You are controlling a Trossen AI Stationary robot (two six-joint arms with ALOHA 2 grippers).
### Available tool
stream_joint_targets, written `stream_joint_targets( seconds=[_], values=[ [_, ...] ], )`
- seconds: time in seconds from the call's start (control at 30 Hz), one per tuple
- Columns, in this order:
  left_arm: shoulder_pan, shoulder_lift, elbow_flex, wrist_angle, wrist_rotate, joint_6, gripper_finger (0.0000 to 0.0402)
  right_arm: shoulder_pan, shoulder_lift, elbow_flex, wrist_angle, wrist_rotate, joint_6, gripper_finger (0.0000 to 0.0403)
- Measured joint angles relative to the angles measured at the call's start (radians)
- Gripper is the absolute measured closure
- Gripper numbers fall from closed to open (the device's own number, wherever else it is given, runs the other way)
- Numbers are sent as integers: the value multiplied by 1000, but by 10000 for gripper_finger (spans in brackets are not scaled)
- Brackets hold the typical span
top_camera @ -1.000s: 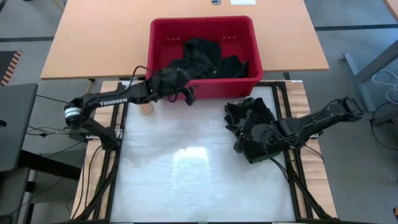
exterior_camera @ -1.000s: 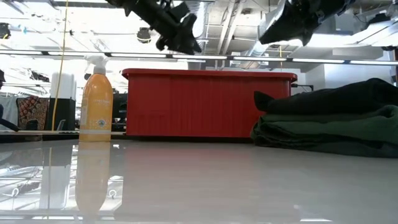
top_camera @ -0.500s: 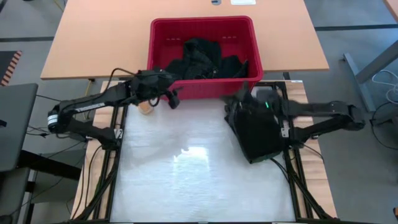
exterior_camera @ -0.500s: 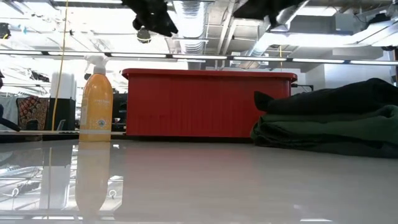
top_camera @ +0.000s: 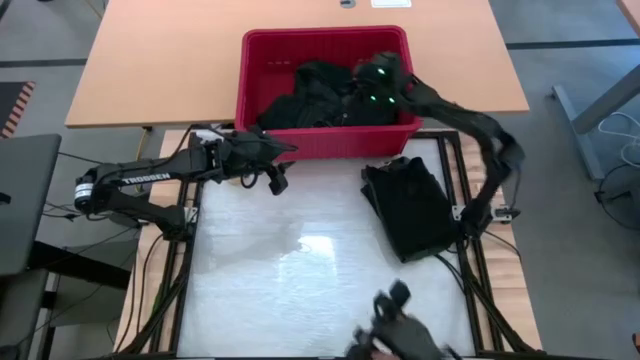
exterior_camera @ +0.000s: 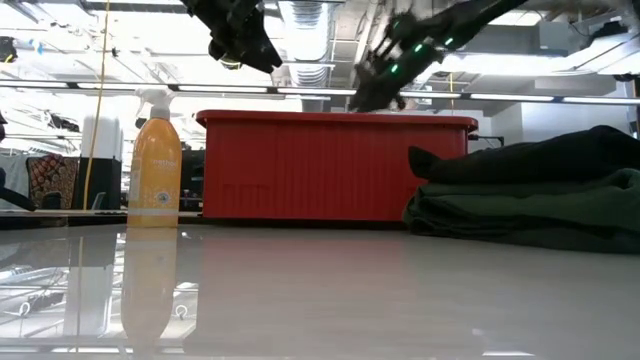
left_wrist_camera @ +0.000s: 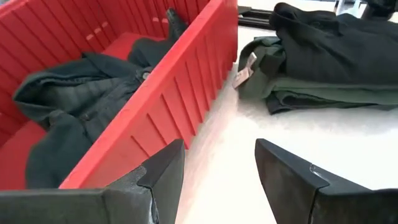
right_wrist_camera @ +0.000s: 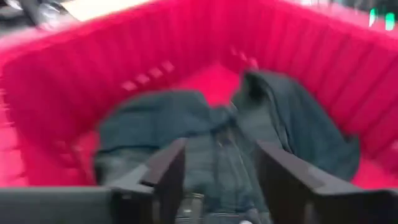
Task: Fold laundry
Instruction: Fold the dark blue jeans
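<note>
Loose dark laundry (top_camera: 315, 95) lies heaped in a red plastic basket (top_camera: 325, 35) at the table's far side. A folded stack of black and dark green garments (top_camera: 410, 205) rests flat on the white table top at the right. My right gripper (right_wrist_camera: 217, 149) hangs open over the heap in the basket (right_wrist_camera: 62, 93), its fingers above the dark cloth (right_wrist_camera: 205, 130). My left gripper (left_wrist_camera: 214, 146) stands open and empty above the table, just outside the basket's near wall (left_wrist_camera: 180, 87), toward its left corner.
An orange spray bottle (exterior_camera: 155, 160) stands by the basket's near-left corner. A wooden table (top_camera: 150, 60) lies beyond the basket. A dark blurred shape (top_camera: 395, 325) shows at the table's near edge. White table top (top_camera: 300, 270) lies bare between the arms.
My right gripper has left the folded stack and swung up and toward the far edge, and now hangs over the basket. The stack stays where it was on the table. My left gripper has drawn back a little toward the table's left and near side.
</note>
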Motion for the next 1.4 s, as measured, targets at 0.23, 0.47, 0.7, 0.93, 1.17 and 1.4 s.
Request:
stream_joint_targets(
  seconds=[0.23,0.47,0.7,0.93,1.17,1.4],
  values=[
    [-25,22,-1,7,-89,-3,214,-63,368,377,-263,1,12,102],
    [-25,44,-1,9,-105,-4,214,-62,670,716,-539,44,-86,66],
    [-24,64,-1,-2,-111,0,214,-62,808,798,-635,50,-141,70],
    [-24,69,-1,2,-112,7,214,-56,812,801,-722,44,-181,124],
    [-41,69,-1,-2,-108,-2,214,-29,805,818,-749,34,-236,334],
    [-70,69,0,-50,-111,-23,214,-35,689,806,-607,-86,-196,342]
  ],
)
